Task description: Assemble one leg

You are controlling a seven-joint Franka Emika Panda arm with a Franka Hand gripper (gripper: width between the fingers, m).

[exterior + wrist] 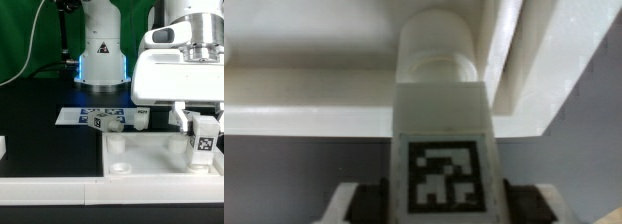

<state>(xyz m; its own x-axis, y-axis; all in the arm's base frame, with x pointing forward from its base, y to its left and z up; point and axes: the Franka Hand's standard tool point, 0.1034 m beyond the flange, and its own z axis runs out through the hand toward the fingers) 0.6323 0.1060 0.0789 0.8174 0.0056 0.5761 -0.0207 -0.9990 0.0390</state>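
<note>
My gripper (203, 130) is shut on a leg (203, 143), a stubby white peg with a black-and-white tag, and holds it upright over the right end of the large flat white panel (150, 158). In the wrist view the leg (443, 120) runs from between my fingers (359, 203) toward the panel (313, 90), and its narrower round end is near the panel's edge. I cannot tell whether the leg touches the panel. Two more legs (101, 122) (142, 118) lie at the marker board.
The marker board (80, 115) lies on the black table behind the panel. The robot's white base (102, 55) stands behind it. A round socket (119, 167) shows in the panel's near left corner. A small white part (3, 148) sits at the exterior view's left edge.
</note>
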